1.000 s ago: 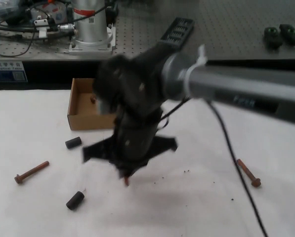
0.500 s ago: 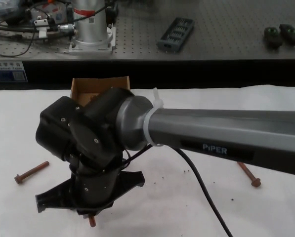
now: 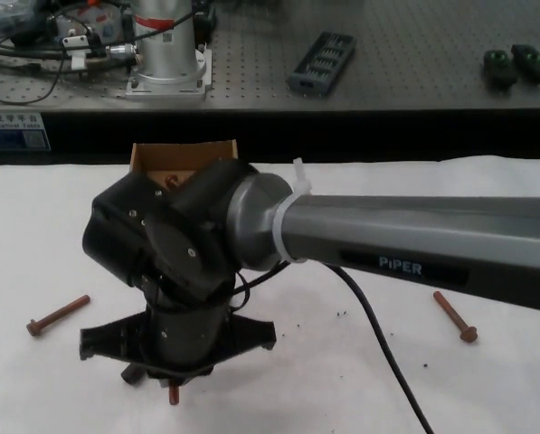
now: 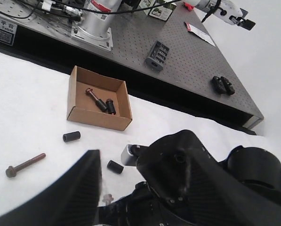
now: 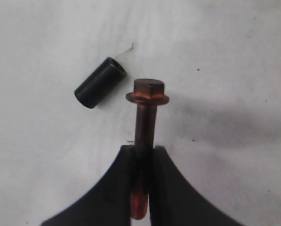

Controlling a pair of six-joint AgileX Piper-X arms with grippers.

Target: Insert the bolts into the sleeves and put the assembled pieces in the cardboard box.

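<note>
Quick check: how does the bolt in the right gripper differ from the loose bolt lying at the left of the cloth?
The held bolt is clamped by its shank in the right gripper; the loose bolt is untouched. The held bolt is roughly level above the white cloth, beside a black sleeve; the loose bolt lies flat on it. Both are rusty-brown flanged bolts, neither yet in a sleeve.

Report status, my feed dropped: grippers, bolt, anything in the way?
Right gripper shut on bolt shank, head sticking out. Loose sleeve lying beside bolt head, not touching. Nothing between them.
</note>
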